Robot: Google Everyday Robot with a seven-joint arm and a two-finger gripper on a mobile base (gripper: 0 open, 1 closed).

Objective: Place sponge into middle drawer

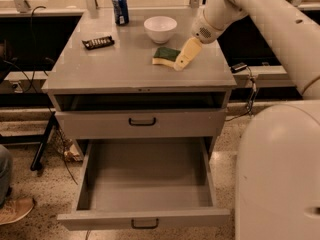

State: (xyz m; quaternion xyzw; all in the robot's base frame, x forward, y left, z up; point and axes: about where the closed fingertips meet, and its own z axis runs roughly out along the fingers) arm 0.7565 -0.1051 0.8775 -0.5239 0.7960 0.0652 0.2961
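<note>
The sponge [163, 56], dark green on top with a pale yellow body, lies on the grey cabinet top [125, 66], right of centre. My gripper [180, 63] reaches down from the upper right and its tip is at the sponge's right edge, partly covering it. The middle drawer [150, 179] is pulled fully open below, plain grey inside, with a black bar handle [145, 224] on its front.
A white bowl [160, 28] stands just behind the sponge. A blue can [120, 8] and a dark ridged bar [98, 42] are at the back left. The upper drawer [142, 121] is shut. My white base [280, 174] fills the lower right. A person's shoe [12, 210] is at the lower left.
</note>
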